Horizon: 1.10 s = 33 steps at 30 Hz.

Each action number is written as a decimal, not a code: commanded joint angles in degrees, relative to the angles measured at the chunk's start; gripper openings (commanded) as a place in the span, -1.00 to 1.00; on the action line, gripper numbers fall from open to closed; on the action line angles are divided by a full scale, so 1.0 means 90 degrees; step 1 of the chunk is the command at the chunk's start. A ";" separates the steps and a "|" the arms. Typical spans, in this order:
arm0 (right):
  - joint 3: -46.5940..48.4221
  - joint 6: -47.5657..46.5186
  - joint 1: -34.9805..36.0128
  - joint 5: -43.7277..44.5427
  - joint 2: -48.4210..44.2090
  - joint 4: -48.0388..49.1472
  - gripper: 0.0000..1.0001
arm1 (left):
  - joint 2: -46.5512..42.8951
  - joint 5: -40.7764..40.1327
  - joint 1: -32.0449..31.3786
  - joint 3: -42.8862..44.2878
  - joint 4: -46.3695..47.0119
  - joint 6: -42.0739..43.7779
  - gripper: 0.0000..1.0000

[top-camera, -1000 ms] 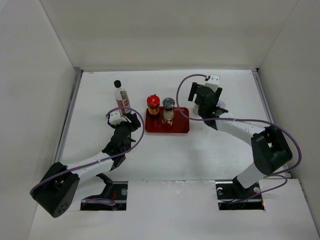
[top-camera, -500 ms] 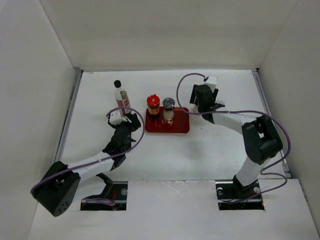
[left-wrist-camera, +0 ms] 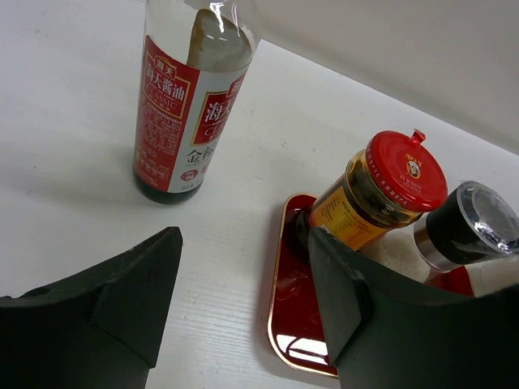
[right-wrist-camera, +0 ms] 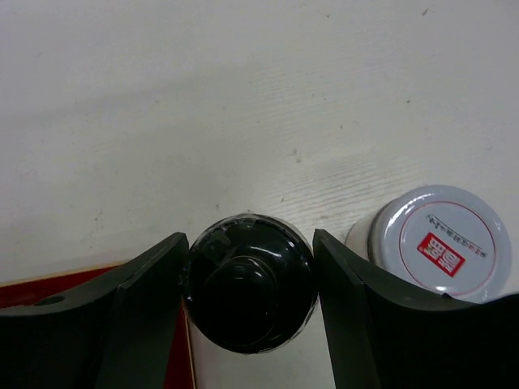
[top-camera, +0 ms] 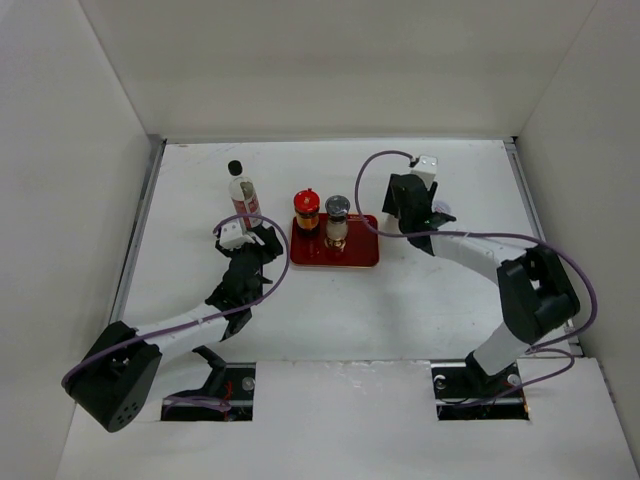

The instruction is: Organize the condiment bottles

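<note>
Black-capped bottle [right-wrist-camera: 247, 292] stands upright on the worktop [top-camera: 400, 310], just off the right-hand edge of the red tray [top-camera: 334, 256]. From the right wrist view only its cap shows. From above it is hidden under the arm.

Right claw [right-wrist-camera: 250, 237] is clenched on this bottle, with one finger against each side of the cap and no gap showing on either side.

Pale-lidded jar [right-wrist-camera: 442, 243] stands just to the right of the bottle, close against the outer face of that finger (actual contact not clear).

On the tray, the red-capped jar [top-camera: 306, 210] is at the far left part. The silver-lidded jar [top-camera: 337, 218] is just beside it on the right. Both are upright.

Tall clear bottle [top-camera: 243, 195], with black cap and red-and-white label, stands upright on the worktop to the left of the tray and apart from it.

Left claw [left-wrist-camera: 243, 243] is raised by the tray's left edge, on the near side of the tall bottle. Its fingers are parted with only bare worktop and the tray's left edge showing between them, so it is grasping nothing. The tall bottle and the red-capped jar lie ahead of it, untouched
</note>
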 commanded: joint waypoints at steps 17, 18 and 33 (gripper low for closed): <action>0.0341 0.0075 0.1335 -0.0082 0.0159 0.1276 0.09 | -0.0071 0.0048 0.0001 0.0047 0.0322 -0.0075 0.29; 0.0312 0.0085 0.1335 -0.0082 0.0198 0.1306 0.13 | -0.0129 0.0048 -0.0019 0.0018 0.0370 -0.0075 0.29; -0.0918 0.0153 0.0771 0.0639 -0.1538 0.1258 0.86 | -0.0052 0.0048 -0.0058 0.0018 0.0429 -0.0075 0.30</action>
